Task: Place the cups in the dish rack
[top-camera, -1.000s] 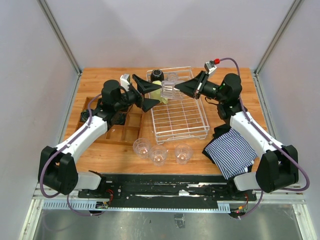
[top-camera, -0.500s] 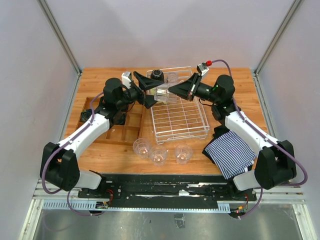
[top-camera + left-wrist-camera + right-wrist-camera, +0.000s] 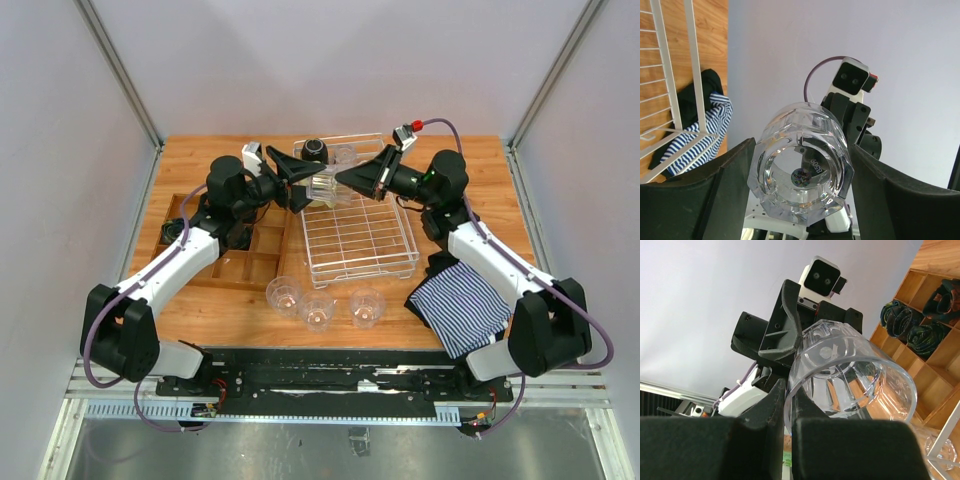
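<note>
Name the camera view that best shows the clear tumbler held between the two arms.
Left wrist: the clear tumbler fills the frame, base toward the camera, outline nearly whole. Right wrist shows its open mouth, lower rim hidden by the right claw. Top view shows it small and distant.

Left gripper point(image 3: 312, 190) and right gripper point(image 3: 342, 180) crowd the air over the rack's point(image 3: 362, 272) far end, a tumbler point(image 3: 322, 188) between them, black mug point(image 3: 315, 148) just behind. The rack's near half is wide open from above. Three tumblers point(image 3: 318, 308) block the front; tray point(image 3: 245, 265) left, cloth point(image 3: 462, 305) right.
</note>
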You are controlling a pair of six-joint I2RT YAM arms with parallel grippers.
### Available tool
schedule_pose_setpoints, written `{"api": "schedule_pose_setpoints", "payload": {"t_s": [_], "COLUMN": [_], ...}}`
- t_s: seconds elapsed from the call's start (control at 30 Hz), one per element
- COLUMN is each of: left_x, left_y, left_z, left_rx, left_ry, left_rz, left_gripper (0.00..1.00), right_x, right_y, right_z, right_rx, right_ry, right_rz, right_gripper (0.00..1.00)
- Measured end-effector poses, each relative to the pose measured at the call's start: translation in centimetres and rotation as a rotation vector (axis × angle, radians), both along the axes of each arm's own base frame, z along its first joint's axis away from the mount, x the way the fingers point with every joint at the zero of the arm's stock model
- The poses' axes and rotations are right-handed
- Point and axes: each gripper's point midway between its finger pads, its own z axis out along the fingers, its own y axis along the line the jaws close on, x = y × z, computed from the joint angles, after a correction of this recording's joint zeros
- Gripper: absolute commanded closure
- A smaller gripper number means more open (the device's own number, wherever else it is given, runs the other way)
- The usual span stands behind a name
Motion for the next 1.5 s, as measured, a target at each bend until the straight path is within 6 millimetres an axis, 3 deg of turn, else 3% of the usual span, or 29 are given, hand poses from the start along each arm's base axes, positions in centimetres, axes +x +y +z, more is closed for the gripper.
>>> {"api": "schedule_pose_setpoints", "payload": {"t_s": [0.03, 0.1, 0.17, 0.27, 0.4, 0.53, 0.67, 0.73, 1.1, 1.5], "left_x": [0.0, 0.1, 0.0, -0.1, 0.4, 1.3, 2.5, 3.2, 4.9, 4.5], "left_y": [0.0, 0.1, -0.1, -0.2, 0.3, 1.4, 2.8, 3.0, -0.2, 1.4], "left_z": [0.0, -0.1, -0.4, -1.3, -1.3, -1.5, -3.4, -4.5, -9.4, -13.5], "left_rx": [0.002, 0.006, 0.021, 0.082, 0.201, 0.341, 0.542, 0.65, 1.13, 1.395], "left_ry": [-0.001, -0.002, -0.006, -0.009, -0.05, -0.101, -0.104, -0.105, -0.139, -0.093], "left_rz": [0.003, 0.007, 0.001, -0.003, 0.025, 0.077, 0.135, 0.152, 0.105, 0.143], "left_gripper": [0.79, 0.86, 0.88, 0.89, 0.91, 0.93, 0.95, 0.95, 0.98, 0.99], "right_x": [0.1, 0.2, 0.3, 0.4, 0.6, 1.3, 1.6, 1.5, 0.9, 0.7], "right_y": [0.0, 0.0, 0.1, 0.0, -1.2, -5.4, -9.4, -10.2, -12.1, -12.5], "right_z": [0.0, -0.1, -0.4, -1.1, -2.8, -4.2, -5.5, -5.9, -8.3, -9.0], "right_rx": [0.0, -0.001, -0.011, -0.039, -0.118, -0.224, -0.366, -0.439, -0.642, -0.676], "right_ry": [-0.001, -0.003, -0.005, -0.007, -0.003, -0.008, -0.035, -0.057, -0.102, -0.101], "right_rz": [-0.001, -0.003, -0.008, -0.014, -0.044, -0.145, -0.255, -0.275, -0.284, -0.278], "right_gripper": [0.82, 0.72, 0.55, 0.44, 0.44, 0.44, 0.44, 0.44, 0.44, 0.45]}}
